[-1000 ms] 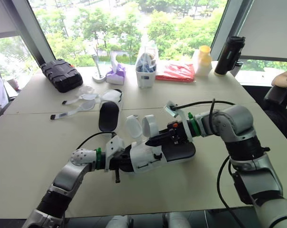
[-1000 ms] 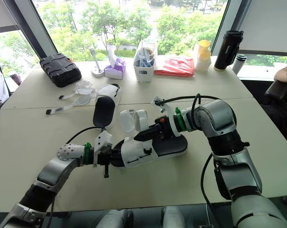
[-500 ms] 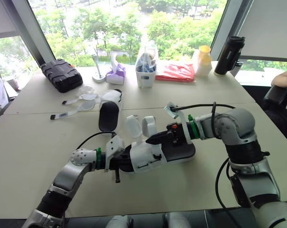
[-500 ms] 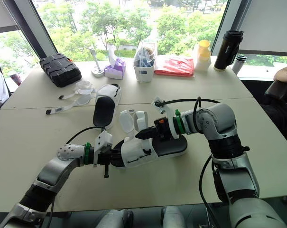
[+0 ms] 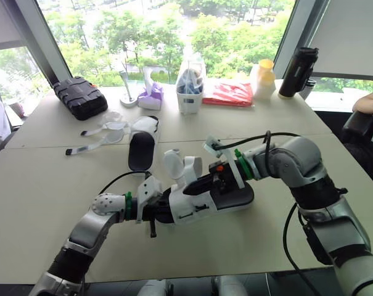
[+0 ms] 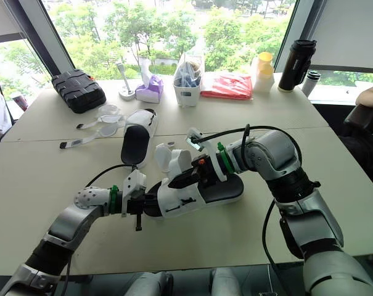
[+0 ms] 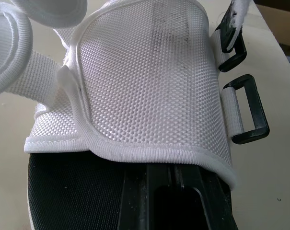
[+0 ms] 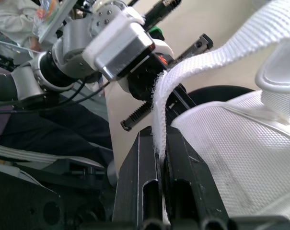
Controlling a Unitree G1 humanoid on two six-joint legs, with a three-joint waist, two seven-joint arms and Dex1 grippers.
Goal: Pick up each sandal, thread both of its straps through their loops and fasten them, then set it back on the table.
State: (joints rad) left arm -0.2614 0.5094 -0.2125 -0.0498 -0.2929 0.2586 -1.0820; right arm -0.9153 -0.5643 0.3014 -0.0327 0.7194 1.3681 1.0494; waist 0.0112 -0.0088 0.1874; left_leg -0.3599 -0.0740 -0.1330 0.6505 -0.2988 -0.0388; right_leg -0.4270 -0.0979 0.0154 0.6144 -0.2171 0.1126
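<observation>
Now the sandal [image 5: 214, 196] is at the middle of the table [image 5: 38, 179], between the two arms. I cannot tell if its black sole touches the top. The left gripper [image 5: 166, 212] grips it at one end. The left wrist view gives the detail: the black fingers [image 7: 135, 196] go in under the white mesh upper [image 7: 145, 81], along the black footbed, and two black plastic loops [image 7: 250, 110] hang at the side of the upper.

The right wrist view makes the other grip clear: the right gripper [image 8: 160, 136] is pinched tight on the edge of a white strap [image 8: 221, 52].

Compared with half a second ago, the right gripper has moved toward the left arm, and the strap is bent more over the upper.

The second sandal [image 5: 141, 148] lies farther back, with its straps loose. Behind it, a white bin [image 6: 187, 92] holds a plastic bag with blue things, and a tissue box [image 6: 150, 92] has one tissue standing out.
</observation>
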